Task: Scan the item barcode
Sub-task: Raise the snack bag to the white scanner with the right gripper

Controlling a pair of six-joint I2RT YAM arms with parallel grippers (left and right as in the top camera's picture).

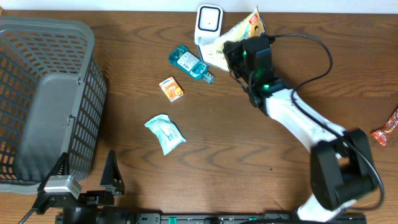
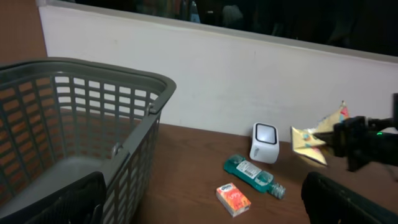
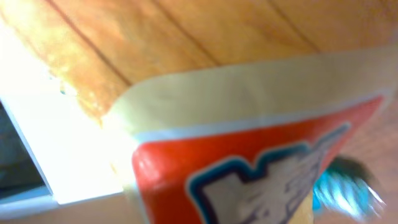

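Close by, the left jaws stand wide apart beside the gray basket [image 1: 93, 68]. Farther on the counter [image 1: 217, 143] lie a tissue pack [image 1: 165, 133], an orange box [image 1: 172, 89] and a blue bottle [image 1: 191, 63]. At the back, the right jaws pinch the snack packet [image 1: 245, 28] just beside the white scanner [image 1: 209, 22].

Wooden table [image 1: 249, 155], my left side — grey basket [image 1: 87, 118]. Centre: teal bottle [image 1: 189, 63] lying flat, small orange box [image 1: 172, 89] near it, pale green packet [image 1: 165, 133] closer to me. Far right edge — red wrapper [image 1: 387, 129].
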